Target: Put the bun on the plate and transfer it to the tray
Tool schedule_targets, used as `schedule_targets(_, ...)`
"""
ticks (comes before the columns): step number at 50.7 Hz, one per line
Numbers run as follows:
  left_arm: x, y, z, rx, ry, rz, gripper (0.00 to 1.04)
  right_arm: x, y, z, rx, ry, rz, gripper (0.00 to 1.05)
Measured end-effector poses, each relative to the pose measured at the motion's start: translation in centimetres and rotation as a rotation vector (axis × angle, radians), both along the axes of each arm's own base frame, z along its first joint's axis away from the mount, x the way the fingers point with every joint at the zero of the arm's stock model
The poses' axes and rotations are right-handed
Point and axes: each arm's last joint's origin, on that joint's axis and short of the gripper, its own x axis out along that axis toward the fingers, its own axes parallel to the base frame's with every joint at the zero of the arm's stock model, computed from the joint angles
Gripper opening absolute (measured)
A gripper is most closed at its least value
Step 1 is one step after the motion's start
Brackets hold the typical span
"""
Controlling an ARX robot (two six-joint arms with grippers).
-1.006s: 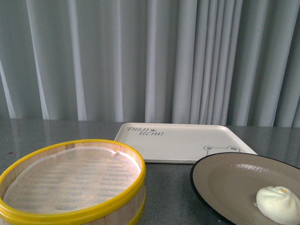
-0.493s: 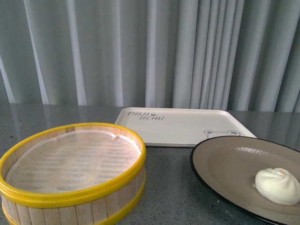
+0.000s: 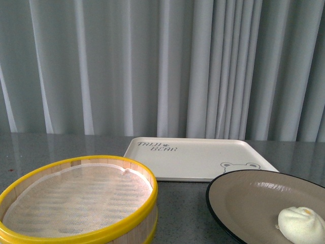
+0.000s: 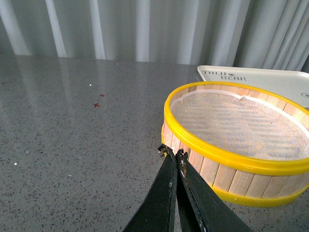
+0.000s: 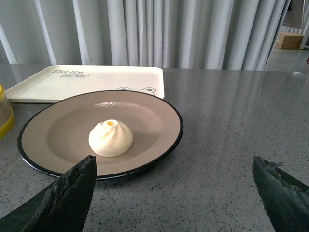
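Note:
The white bun [image 3: 301, 224] [image 5: 110, 138] lies on the beige plate [image 3: 244, 198] [image 5: 149, 121] with a black rim, at the front right of the table. Behind it rests the cream tray [image 3: 198, 155] [image 5: 96, 79] [image 4: 270, 76] with bear lettering, with nothing on it. My right gripper [image 5: 174, 162] hovers wide open just short of the plate's near edge, holding nothing. My left gripper [image 4: 170, 152] is shut and empty, its tips close beside the steamer basket's wall. Neither gripper appears in the front view.
A wooden steamer basket [image 3: 76, 203] [image 4: 236, 130] with a yellow rim and a white liner stands at the front left, holding nothing. Grey curtains hang behind the speckled grey table [image 4: 72, 125]. Small red marks [image 4: 96, 104] sit on the table left of the basket.
The front view has bobbed: the basket, tray and plate sat higher in the frame half a second ago and sit lower now. The bun stays on the plate.

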Motion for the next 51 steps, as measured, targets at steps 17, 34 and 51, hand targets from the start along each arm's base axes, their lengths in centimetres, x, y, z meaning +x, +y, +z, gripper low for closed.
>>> schedule_targets(17,-0.7,0.0,0.0,0.0,0.001,0.0,0.04,0.0,0.0,0.0,0.0,0.0,0.0,0.96)
schedule_targets(34,-2.0,0.0,-0.3,0.0,0.003,-0.001,0.04,0.0,0.0,0.0,0.0,0.0,0.0,0.96)
schedule_targets(51,-2.0,0.0,-0.4,0.0,0.007,-0.001,0.27,0.0,0.0,0.0,0.0,0.0,0.0,0.96)
